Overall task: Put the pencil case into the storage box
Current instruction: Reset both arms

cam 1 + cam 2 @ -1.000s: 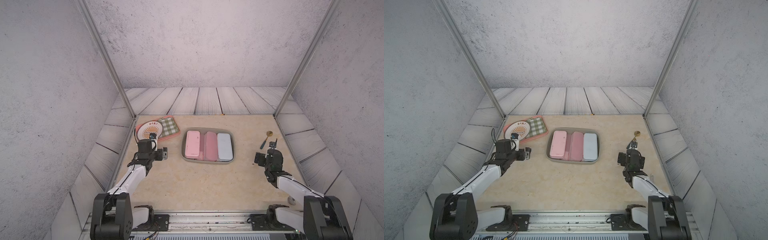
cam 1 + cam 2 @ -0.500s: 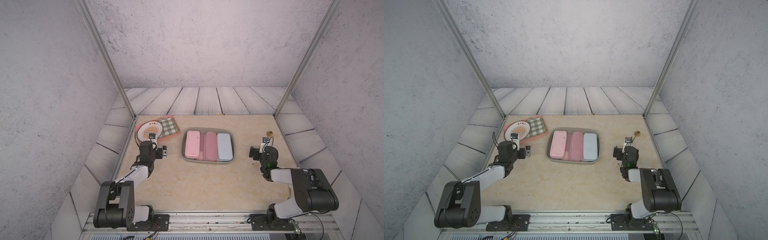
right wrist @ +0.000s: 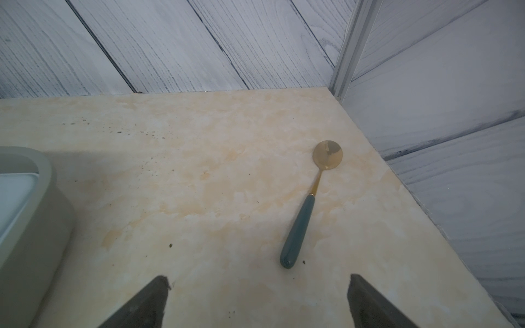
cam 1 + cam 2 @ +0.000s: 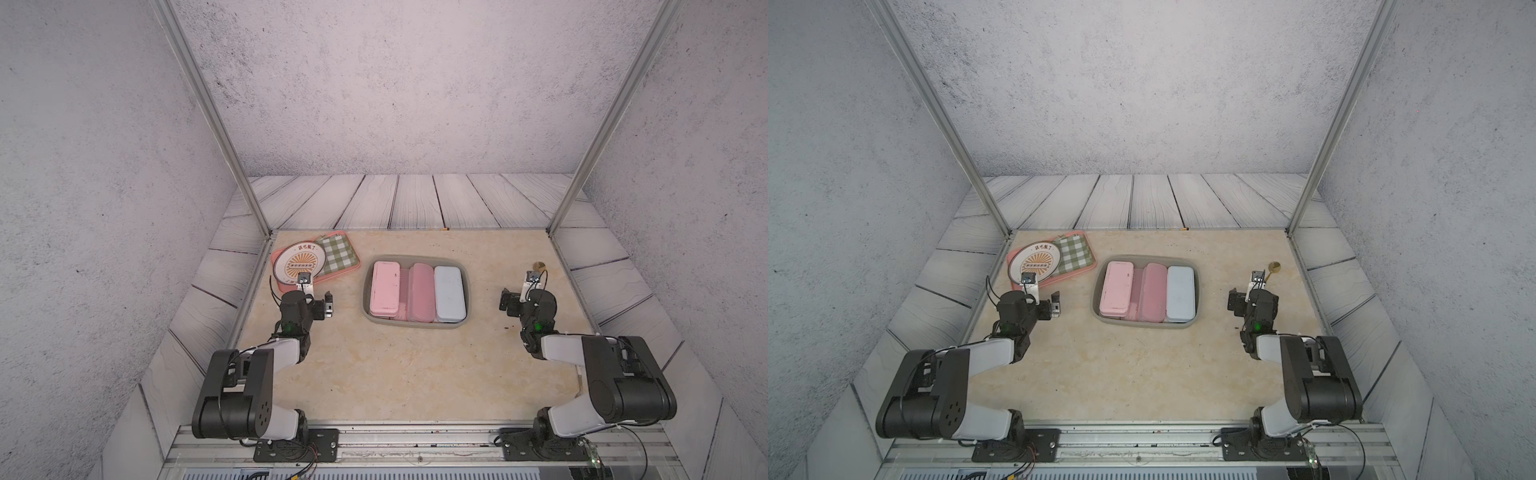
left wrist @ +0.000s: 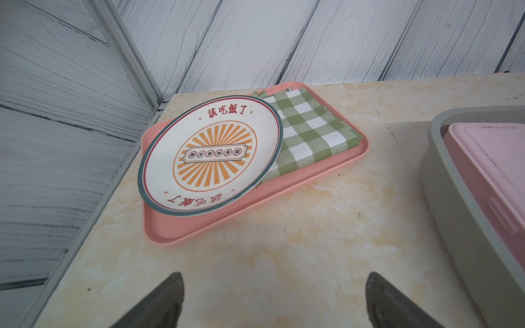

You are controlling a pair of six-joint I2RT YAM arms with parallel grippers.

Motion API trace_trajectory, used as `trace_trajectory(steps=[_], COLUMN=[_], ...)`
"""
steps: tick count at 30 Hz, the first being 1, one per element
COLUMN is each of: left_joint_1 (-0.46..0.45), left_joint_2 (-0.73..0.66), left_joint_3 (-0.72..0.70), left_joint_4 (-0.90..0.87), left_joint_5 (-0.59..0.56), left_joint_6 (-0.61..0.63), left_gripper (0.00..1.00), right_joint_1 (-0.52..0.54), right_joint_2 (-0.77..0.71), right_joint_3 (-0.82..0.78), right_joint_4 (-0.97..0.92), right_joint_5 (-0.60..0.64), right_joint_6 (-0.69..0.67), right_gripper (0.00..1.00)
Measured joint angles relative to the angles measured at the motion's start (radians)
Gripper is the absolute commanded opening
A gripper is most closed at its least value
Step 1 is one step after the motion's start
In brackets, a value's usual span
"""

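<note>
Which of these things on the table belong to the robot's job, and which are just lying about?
Belong to the job:
storage box
lying in it: pink case, darker pink case, blue case

Just lying about:
tray, with plate and checked cloth on it
spoon

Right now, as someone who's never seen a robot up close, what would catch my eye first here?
The grey-green storage box at the centre, packed with pink pencil cases and a pale blue pencil case side by side. Then the sunburst plate and green checked cloth on a pink tray in the far left corner. The left gripper and right gripper flank the box, open and empty.
</note>
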Motion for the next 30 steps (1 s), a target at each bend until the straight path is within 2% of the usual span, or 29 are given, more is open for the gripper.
trace_trajectory(steps=[6,14,26,30], left_joint_1=[0.000,0.010,0.011,0.011], left_joint_2=[0.072,0.095,0.095,0.095], left_joint_3=[-0.075,0.055,0.058,0.059], left_joint_4=[0.169,0.076,0.032,0.019], left_joint_5=[0.014,-0.013,-0.018,-0.053], left_joint_6=[0.012,-0.002,-0.011,-0.024], left_gripper=[1.00,1.00,1.00,1.00], right_joint_1=[0.000,0.000,0.000,0.000], right_joint_2=[0.000,0.000,0.000,0.000], right_joint_3=[0.000,0.000,0.000,0.000], right_joint_4=[-0.001,-0.001,-0.001,-0.002], right_joint_5=[0.000,0.000,0.000,0.000], right_joint_6=[0.000,0.000,0.000,0.000], right_gripper=[0.99,0.99,0.99,0.99])
